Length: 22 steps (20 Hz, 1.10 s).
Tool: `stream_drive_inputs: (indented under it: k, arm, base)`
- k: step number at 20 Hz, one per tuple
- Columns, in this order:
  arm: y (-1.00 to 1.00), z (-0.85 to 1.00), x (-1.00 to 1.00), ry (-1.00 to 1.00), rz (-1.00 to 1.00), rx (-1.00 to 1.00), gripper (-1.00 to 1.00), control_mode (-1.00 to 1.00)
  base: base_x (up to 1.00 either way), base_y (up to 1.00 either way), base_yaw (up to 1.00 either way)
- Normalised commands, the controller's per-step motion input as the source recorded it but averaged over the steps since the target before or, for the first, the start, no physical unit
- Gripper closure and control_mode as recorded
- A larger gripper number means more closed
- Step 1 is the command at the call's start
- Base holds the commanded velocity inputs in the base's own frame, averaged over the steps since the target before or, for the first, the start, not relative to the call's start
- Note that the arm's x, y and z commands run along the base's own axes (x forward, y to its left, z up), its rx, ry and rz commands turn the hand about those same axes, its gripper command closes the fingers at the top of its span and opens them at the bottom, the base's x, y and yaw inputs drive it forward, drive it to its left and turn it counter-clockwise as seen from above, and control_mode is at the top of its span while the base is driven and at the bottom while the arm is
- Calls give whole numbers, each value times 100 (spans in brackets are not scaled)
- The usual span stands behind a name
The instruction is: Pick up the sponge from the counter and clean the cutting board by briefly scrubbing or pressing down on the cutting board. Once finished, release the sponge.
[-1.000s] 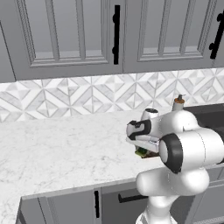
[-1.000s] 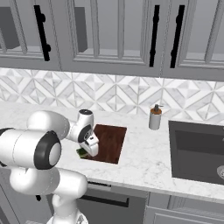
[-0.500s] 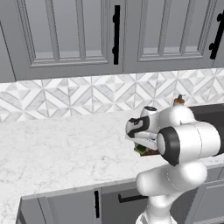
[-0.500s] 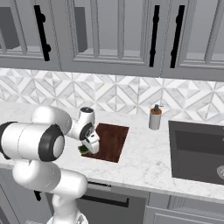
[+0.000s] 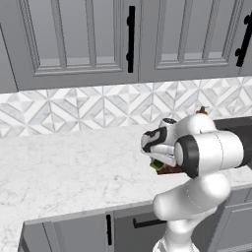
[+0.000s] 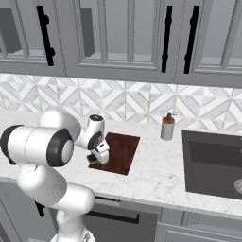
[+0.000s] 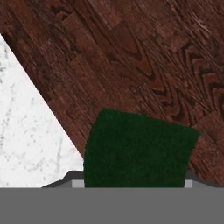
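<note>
Green and small, the sponge (image 7: 138, 151) sits between the finger tips of the gripper (image 6: 97, 159), whose jaws are closed on its sides; in the hand view its dark green face covers the lower middle of the picture, with the grained wood of the cutting board (image 7: 144, 65) directly beneath and beyond it. The sponge is at the board's near left corner: the board's edge runs diagonally just beside the sponge, and past that edge lies the white marble counter (image 7: 26, 131). Whether the sponge is pressed onto the wood or just above it cannot be told.

In the right base view the sponge (image 6: 90, 159) shows as a green sliver under the hand, at the left front corner of the reddish-brown board (image 6: 118, 151). The rest of the board is bare, open toward its right and back edges. Right of the board runs a strip of free marble, then a soap dispenser (image 6: 167, 127) near the backsplash (image 6: 118, 101) and a dark sink (image 6: 212, 163) well apart.

In the left base view the arm's white body hides most of the board; left of the gripper (image 5: 158, 165) a broad stretch of counter (image 5: 69, 167) lies open out to its front edge. No writing or labels can be read anywhere
</note>
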Motion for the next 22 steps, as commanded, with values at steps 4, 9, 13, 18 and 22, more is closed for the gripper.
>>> stream_drive_inputs:
  k: [4,9,13,18,22]
  arm:
    - [-3,-2,39,-3,0,0,100,-100]
    - [-5,0,28,-8,0,0,100,-100]
    - [-5,0,39,-1,0,0,100,-100]
    - [-6,0,44,-2,0,0,100,-100]
    - [-4,0,50,-1,0,0,100,-100]
  base:
    - [0,0,0]
    - [0,0,0]
    - [0,0,0]
    - [0,0,0]
    - [0,0,0]
